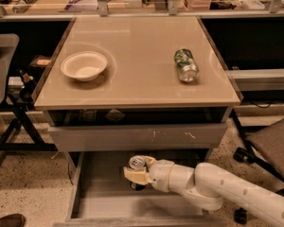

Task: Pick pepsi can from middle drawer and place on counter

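Observation:
The pepsi can [137, 164], dark blue with a silver top and pull tab, is held upright above the floor of the open middle drawer [104, 200], a shallow grey tray below the counter. My gripper [138, 173] reaches in from the right on a white arm and its cream fingers [136, 176] close around the can's body. The can's middle is hidden behind the fingers. The counter [132, 46] is a glossy beige square top above the drawer.
A white bowl [84, 65] sits on the counter's left side. A green patterned can [186, 65] lies on its side at the right. A grey drawer front with white scratches [137, 136] is above the open drawer. Chairs stand at left and right [270, 141].

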`<act>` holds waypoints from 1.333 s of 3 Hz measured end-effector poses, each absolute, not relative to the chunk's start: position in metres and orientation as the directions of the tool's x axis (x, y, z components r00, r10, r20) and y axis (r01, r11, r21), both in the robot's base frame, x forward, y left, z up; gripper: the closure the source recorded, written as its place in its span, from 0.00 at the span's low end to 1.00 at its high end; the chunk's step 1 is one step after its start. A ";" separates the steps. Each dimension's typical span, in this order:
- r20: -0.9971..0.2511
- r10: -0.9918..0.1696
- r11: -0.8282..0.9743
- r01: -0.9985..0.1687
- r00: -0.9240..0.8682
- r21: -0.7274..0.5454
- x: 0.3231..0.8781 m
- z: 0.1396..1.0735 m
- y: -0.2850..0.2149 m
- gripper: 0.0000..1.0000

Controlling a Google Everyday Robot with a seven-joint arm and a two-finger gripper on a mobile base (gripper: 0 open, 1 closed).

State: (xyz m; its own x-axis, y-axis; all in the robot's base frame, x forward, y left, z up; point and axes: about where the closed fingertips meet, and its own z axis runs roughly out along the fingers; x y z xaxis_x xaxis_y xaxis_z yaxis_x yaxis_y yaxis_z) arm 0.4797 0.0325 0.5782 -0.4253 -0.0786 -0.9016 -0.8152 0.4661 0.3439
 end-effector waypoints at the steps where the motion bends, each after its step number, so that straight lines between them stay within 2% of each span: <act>1: -0.915 -0.058 0.494 -0.808 -0.400 0.322 0.474 0.616 0.014 1.00; 2: -0.916 -0.060 0.491 -0.811 -0.396 0.318 0.474 0.618 0.015 1.00; 4: -0.965 -0.058 0.477 -0.857 -0.254 0.197 0.470 0.710 0.017 1.00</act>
State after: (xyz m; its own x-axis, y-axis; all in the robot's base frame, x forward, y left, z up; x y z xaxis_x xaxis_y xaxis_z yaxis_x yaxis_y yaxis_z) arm 0.4697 0.0168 0.7100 -0.2541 -0.0580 -0.9654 -0.8567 0.4768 0.1969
